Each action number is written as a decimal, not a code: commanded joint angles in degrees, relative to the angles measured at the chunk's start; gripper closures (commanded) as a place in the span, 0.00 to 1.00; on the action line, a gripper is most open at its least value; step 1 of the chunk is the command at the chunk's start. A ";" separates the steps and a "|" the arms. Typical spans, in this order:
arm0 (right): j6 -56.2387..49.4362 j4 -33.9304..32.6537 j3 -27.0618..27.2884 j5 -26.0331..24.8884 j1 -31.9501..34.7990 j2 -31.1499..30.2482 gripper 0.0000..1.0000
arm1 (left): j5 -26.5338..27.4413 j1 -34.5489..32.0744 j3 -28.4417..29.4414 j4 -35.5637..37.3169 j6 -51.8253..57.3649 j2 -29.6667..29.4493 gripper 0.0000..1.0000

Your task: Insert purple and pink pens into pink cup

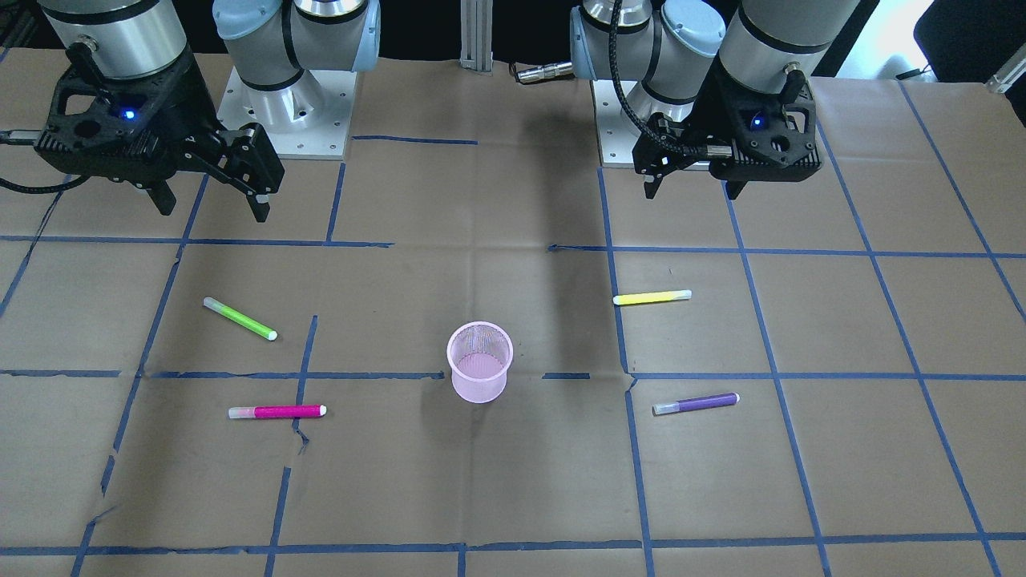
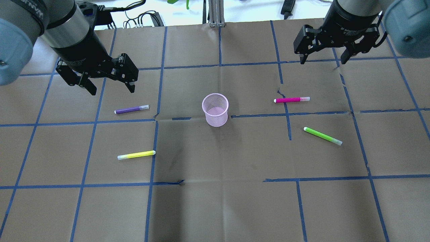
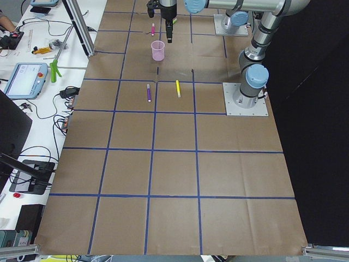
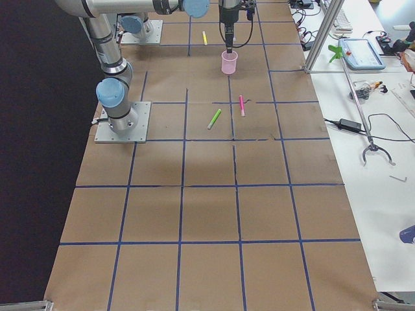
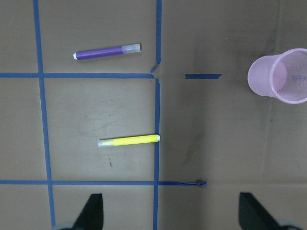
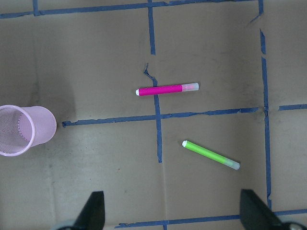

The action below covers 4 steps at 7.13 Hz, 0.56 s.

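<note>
The pink mesh cup (image 2: 215,110) stands upright and empty at the table's middle. The purple pen (image 2: 131,109) lies flat to its left, also in the left wrist view (image 5: 106,51). The pink pen (image 2: 291,99) lies flat to its right, also in the right wrist view (image 6: 167,89). My left gripper (image 2: 110,88) hovers open and empty, nearer me than the purple pen. My right gripper (image 2: 323,61) hovers open and empty, nearer me than the pink pen. In the front-facing view the cup (image 1: 479,373), purple pen (image 1: 696,403) and pink pen (image 1: 277,412) show mirrored.
A yellow pen (image 2: 136,155) lies near the purple pen, closer to the robot. A green pen (image 2: 323,135) lies angled near the pink pen. Brown paper with blue tape lines (image 2: 220,65) covers the table. Both arm bases (image 1: 288,112) stand at the robot's edge.
</note>
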 commanded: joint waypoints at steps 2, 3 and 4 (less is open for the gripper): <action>0.02 -0.08 -0.06 0.09 0.09 -0.01 0.00 | -0.43 0.00 0.00 0.44 -0.09 -0.98 0.00; 0.10 -0.08 -0.15 0.09 0.00 -0.01 0.00 | -0.34 0.00 0.00 0.44 -0.09 -1.07 0.00; 0.02 -0.08 -0.06 0.09 0.00 0.07 0.00 | -0.34 0.00 0.00 0.44 -0.09 -1.07 0.00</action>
